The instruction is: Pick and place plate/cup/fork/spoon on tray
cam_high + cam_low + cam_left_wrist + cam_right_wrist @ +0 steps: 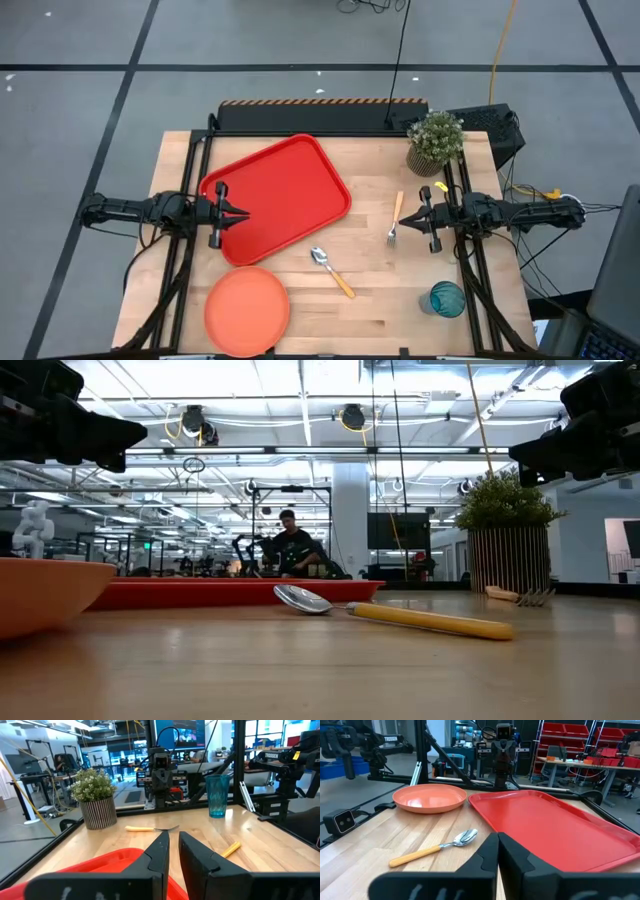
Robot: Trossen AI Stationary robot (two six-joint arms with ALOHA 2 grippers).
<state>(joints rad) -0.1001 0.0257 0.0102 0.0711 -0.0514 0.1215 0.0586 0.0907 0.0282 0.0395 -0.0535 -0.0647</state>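
At the counter's (pixel 300 310) near edge, the plate (pixel 246 310) is lying just inside the high view, and in the low view only its rim is showing, cut off at the side. From that low camera the cup is not showing, and the fork (pixel 520 596) is only a small blur beside the plant (pixel 505 525).

Across the pale wood, the tray (pixel 275 198) is lying empty with its long axis on a diagonal. The spoon (pixel 332 270) is lying in front of it, bowl toward the tray and handle angling toward the cup (pixel 446 298), which is standing upright near the right front corner. The fork (pixel 395 220) is lying almost front-to-back — tines toward the front edge.

Above the tray's left rim the left pincer (pixel 240 214) is hovering, its fingers a narrow slit apart, pinching nothing. The right pincer (pixel 416 218) is hovering just beside the fork, pressed together and empty.

Beyond the counter, a bright workshop is showing — a person (pixel 290 545) is sitting far back.
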